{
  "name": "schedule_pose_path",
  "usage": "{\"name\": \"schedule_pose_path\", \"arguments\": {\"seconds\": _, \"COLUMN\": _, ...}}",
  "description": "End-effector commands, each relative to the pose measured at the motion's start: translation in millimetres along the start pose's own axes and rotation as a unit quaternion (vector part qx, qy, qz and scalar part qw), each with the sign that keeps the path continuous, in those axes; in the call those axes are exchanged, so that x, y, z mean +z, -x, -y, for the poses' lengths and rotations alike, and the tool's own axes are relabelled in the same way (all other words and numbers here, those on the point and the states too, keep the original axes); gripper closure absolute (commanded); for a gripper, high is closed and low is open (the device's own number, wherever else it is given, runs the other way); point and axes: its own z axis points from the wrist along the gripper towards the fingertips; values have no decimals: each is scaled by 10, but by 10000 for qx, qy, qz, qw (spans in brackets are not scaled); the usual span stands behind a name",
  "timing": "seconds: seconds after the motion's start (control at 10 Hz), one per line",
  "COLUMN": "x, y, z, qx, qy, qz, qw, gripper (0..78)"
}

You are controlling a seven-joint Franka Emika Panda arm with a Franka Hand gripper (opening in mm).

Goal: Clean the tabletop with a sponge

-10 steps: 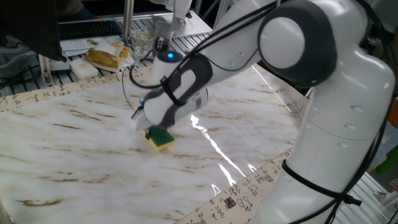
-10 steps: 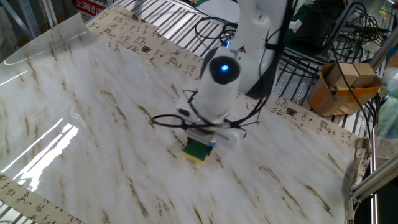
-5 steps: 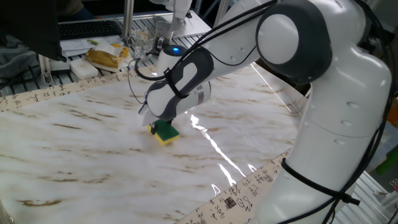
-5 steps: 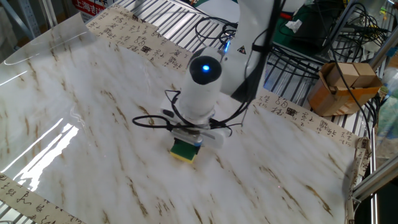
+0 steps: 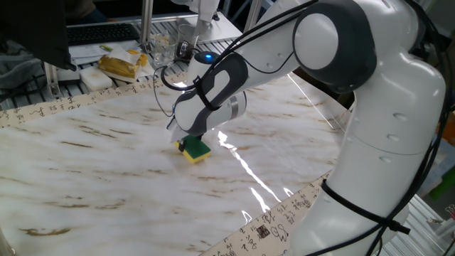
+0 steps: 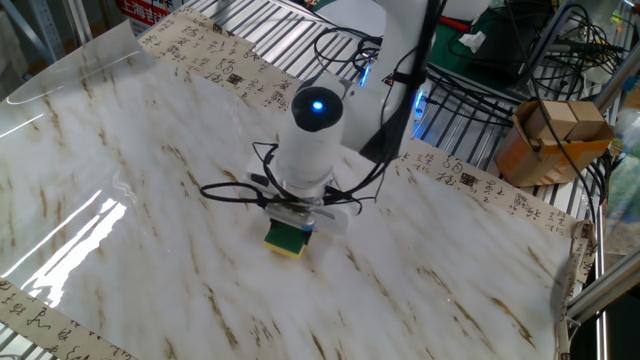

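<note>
The sponge (image 5: 195, 150) lies on the counter (image 5: 85, 163) near its middle, held between the fingers (image 5: 186, 140). A bag (image 5: 122, 65) sits beyond the far edge.

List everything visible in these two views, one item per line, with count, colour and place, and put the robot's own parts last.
tabletop: one, glossy white marble look with brown streaks, beige border printed with dark characters, fills most of both views.
sponge: one, dark green top over yellow foam, on the tabletop in the claw, near the middle.
yellowish bag: one, yellow, on the slatted bench beyond the tabletop's far edge.
keyboard: one, black, behind the bag.
cardboard box: one, brown, off the table among cables in the other fixed view.
arm: one, white, reaching over the tabletop.
claw: one, white and dark, gripping the sponge between its fingers; a finger is visible at the sponge's side.
</note>
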Motion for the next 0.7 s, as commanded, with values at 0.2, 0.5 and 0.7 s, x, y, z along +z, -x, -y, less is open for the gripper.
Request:
{"name": "schedule_pose_path", "arguments": {"seconds": 0.2, "x": 21, "y": -12, "z": 89, "qx": -89, "qy": -70, "qz": 40, "qw": 9999, "gripper": 765}}
{"name": "schedule_pose_path", "arguments": {"seconds": 0.5, "x": 48, "y": -44, "z": 217, "qx": -152, "qy": -118, "qz": 69, "qw": 9998, "gripper": 765}}
{"name": "schedule_pose_path", "arguments": {"seconds": 0.7, "x": 38, "y": -45, "z": 277, "qx": -152, "qy": -120, "qz": 44, "qw": 9998, "gripper": 765}}
